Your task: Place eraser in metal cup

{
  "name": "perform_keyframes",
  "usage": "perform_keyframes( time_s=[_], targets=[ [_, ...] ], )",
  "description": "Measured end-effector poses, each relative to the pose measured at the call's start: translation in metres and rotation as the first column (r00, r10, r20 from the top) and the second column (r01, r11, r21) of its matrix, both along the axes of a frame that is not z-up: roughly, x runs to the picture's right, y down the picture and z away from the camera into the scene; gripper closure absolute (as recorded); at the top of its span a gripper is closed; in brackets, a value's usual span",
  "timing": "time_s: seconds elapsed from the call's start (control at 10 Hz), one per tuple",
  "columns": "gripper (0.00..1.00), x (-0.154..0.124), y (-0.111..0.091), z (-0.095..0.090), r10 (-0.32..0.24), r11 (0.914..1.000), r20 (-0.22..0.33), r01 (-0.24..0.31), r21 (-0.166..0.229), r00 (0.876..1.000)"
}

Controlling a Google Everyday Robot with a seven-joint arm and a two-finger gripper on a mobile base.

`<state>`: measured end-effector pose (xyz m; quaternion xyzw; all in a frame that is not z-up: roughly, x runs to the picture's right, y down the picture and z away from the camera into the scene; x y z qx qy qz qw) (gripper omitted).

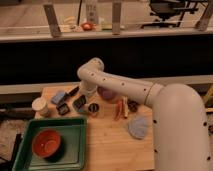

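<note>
Eraser: one, beside one metal cup; claw just above.

Small dark two-finger gripper pointing down, hanging low. Short white wrist directly above it, partly covering it. Rounded white elbow higher still above the gripper, bent sharply. Long white dark-dotted forearm sloping down to the gripper's right into bulky white base column, well apart from the gripper.
</note>
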<state>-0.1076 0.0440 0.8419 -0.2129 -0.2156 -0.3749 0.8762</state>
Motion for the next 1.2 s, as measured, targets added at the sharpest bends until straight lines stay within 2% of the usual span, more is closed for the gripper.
perform_keyframes(
  time_s=[0.3, 1.0, 1.1, 1.2],
  targets=[
    [0.99, 0.024, 0.005, -0.003, -0.021, 0.9973, -0.007, 0.021, -0.07, 1.0],
    [0.98, 0.037, 0.028, -0.002, -0.085, 0.983, -0.049, 0.076, -0.167, 0.995],
    [0.95, 0.038, 0.03, -0.001, -0.086, 0.982, -0.055, 0.075, -0.173, 0.995],
    [0.88, 0.04, 0.032, 0.0, -0.085, 0.9808, -0.063, 0.073, -0.181, 0.994]
  ],
)
